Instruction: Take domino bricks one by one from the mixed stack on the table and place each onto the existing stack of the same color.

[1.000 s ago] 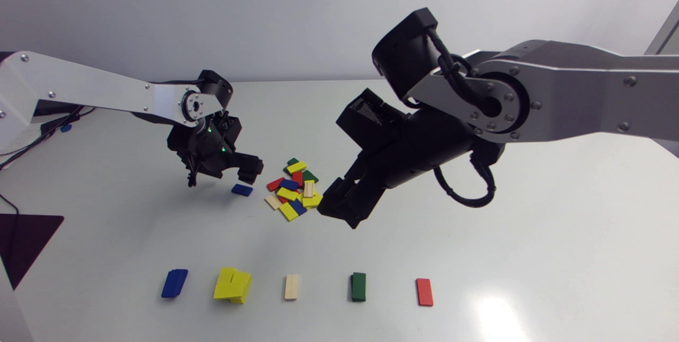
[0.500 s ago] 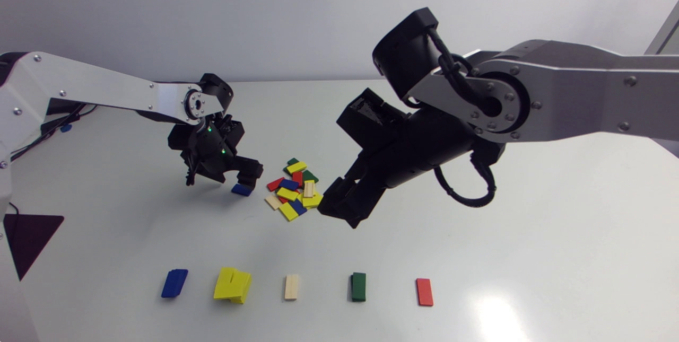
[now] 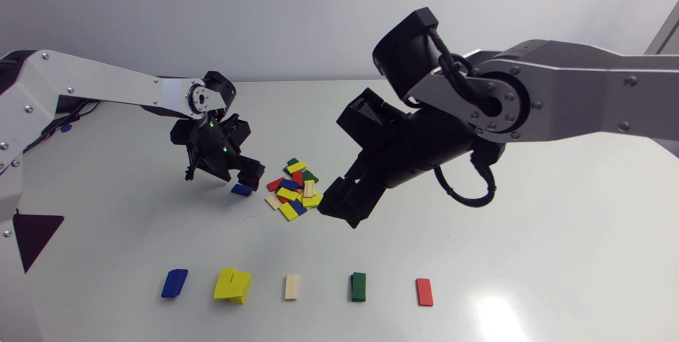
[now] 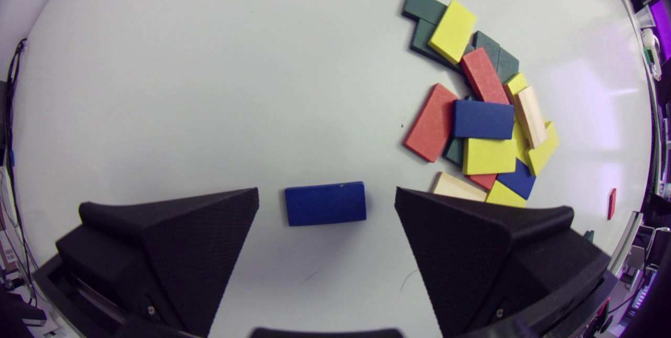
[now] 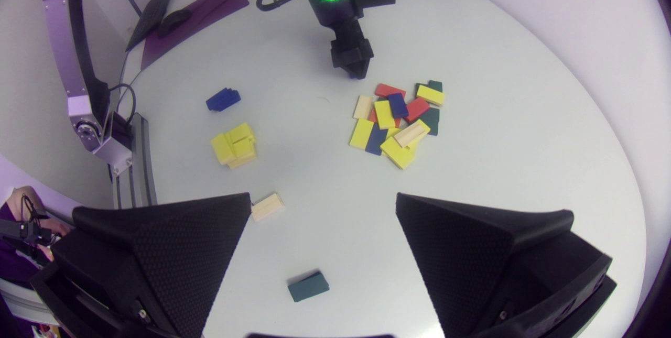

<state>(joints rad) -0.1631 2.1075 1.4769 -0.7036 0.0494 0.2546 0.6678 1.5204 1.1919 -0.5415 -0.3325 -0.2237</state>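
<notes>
A single blue brick [image 4: 325,203] lies flat on the table, apart from the mixed pile [image 3: 294,188]. My left gripper [image 4: 326,207] hangs just over it, open, one finger on each side with a gap to the brick on both. In the head view this gripper [image 3: 237,178] stands directly above the blue brick [image 3: 242,190]. My right gripper [image 3: 339,213] hovers at the pile's right edge, open and empty [image 5: 322,207]. Along the front sit the blue stack [image 3: 174,283], yellow stack [image 3: 232,285], wood stack [image 3: 291,287], green stack [image 3: 358,286] and red brick [image 3: 424,292].
The mixed pile [image 4: 482,112] holds several overlapping red, yellow, blue, green and wood bricks, close beside my left gripper's inner finger. My large right arm [image 3: 477,103] hangs over the table's middle and right. Bare tabletop [image 3: 530,236] lies between pile and stacks.
My left arm has swung a little toward the pile and lowered, so its gripper now straddles the blue brick. The brick, the pile and my right arm have not moved.
</notes>
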